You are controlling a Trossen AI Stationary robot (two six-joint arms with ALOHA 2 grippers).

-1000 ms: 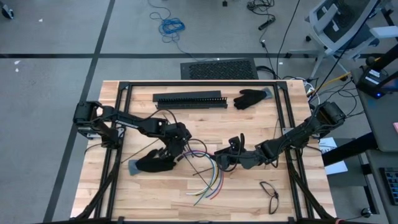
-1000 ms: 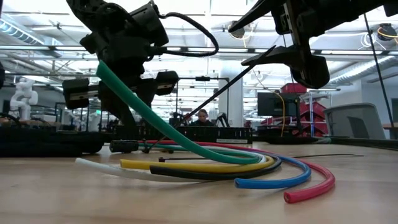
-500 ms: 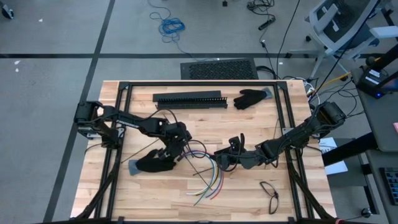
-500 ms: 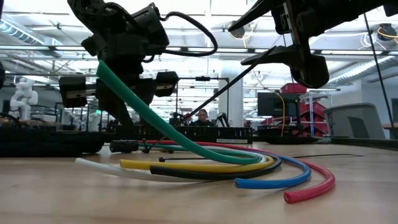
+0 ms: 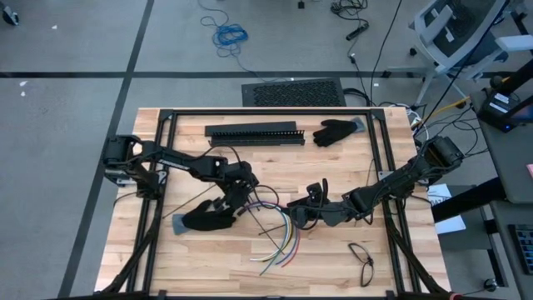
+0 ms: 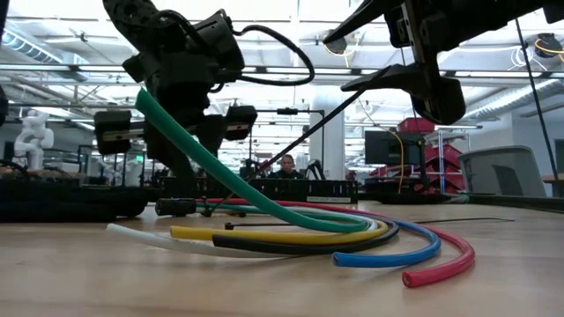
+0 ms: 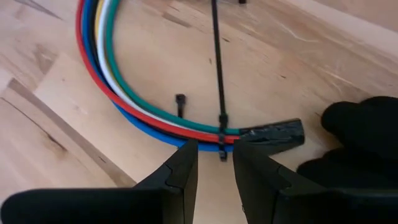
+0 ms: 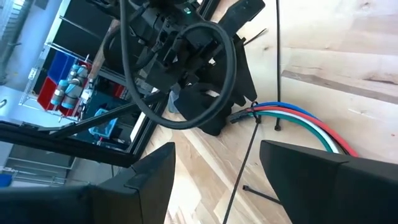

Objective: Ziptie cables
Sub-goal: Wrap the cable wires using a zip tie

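- The high view looks straight down on the whole worktop.
- The low view sits at worktop height, close to the cables, facing the room.
- Each wrist view looks past its own claw; both share the cable bundle.

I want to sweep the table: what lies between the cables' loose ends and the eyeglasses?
Between the cables and the eyeglasses, only bare tabletop, judging by the high view.

The left tool hangs over the cables (fingers narrowly parted).
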